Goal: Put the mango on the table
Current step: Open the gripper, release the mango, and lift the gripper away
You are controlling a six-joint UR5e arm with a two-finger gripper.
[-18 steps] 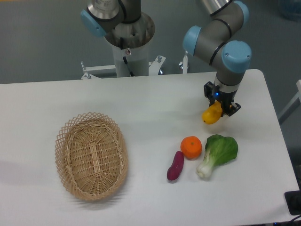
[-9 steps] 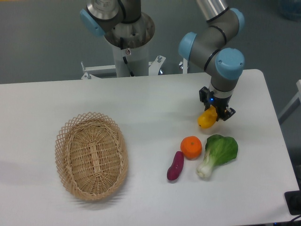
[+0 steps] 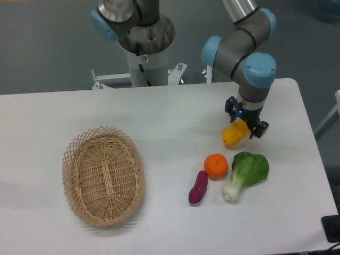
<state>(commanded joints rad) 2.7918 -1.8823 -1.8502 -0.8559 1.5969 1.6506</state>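
Observation:
The mango, yellow shading to orange, lies tilted on the white table at the right, just above the round orange. My gripper points down right over the mango's upper right end. Its fingers stand slightly apart on either side of that end and look loosened from the fruit. The mango's lower left end rests on the tabletop.
A round orange, a purple sweet potato and a green bok choy lie close below the mango. An oval wicker basket stands at the left. The arm's base column is at the back edge.
The gripper moved a little left with the mango. The mango now leans flatter on the table and the fingers look slightly wider apart.

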